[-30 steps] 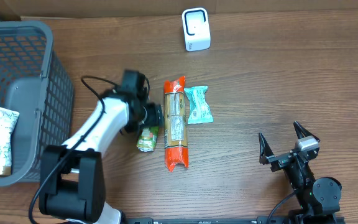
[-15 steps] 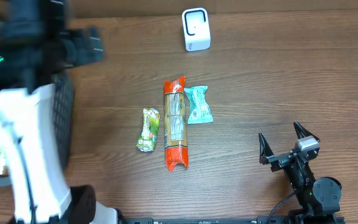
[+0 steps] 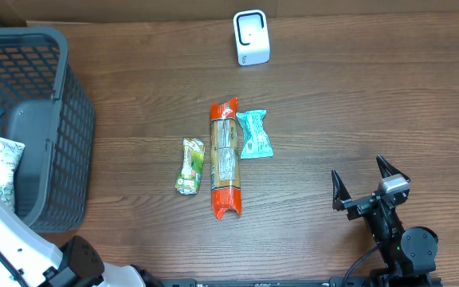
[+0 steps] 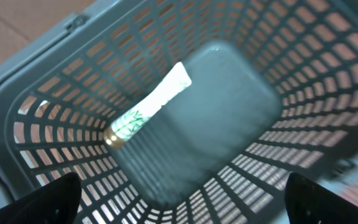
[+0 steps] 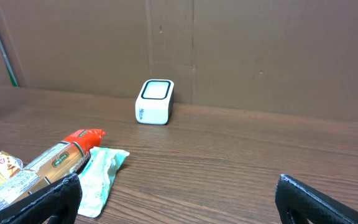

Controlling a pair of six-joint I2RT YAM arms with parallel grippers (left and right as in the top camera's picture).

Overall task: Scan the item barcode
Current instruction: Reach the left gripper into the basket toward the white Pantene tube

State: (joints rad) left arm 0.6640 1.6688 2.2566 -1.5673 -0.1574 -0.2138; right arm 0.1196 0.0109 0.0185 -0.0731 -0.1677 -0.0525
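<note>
**Grey basket [image 3: 62, 119] under the left gripper [image 4: 180, 202], 3 packets on the worktop [image 3: 373, 96]**

The left gripper is held above the basket at the left edge of the worktop. Its fingers [image 4: 33, 200] are seen spread wide at the 2 lower corners of the left wrist view, and nothing is gripped between them. 1 white tube [image 3: 6, 171] with green print is seen lying on the basket floor, close to a side wall.

3 packets are laid side by side near the middle of the worktop. A green packet [image 3: 189, 166] is placed on the left and a long orange-red packet [image 3: 225, 158] in the middle. A teal packet [image 3: 254, 134] is set just beside the upper right of the orange-red packet. The white scanner [image 3: 251, 37] is stood at the far edge, well apart from the packets.

The right gripper [image 3: 361, 179] is parked at the near right of the worktop, its jaws wide and empty. It is faced toward the scanner and the packets.
</note>
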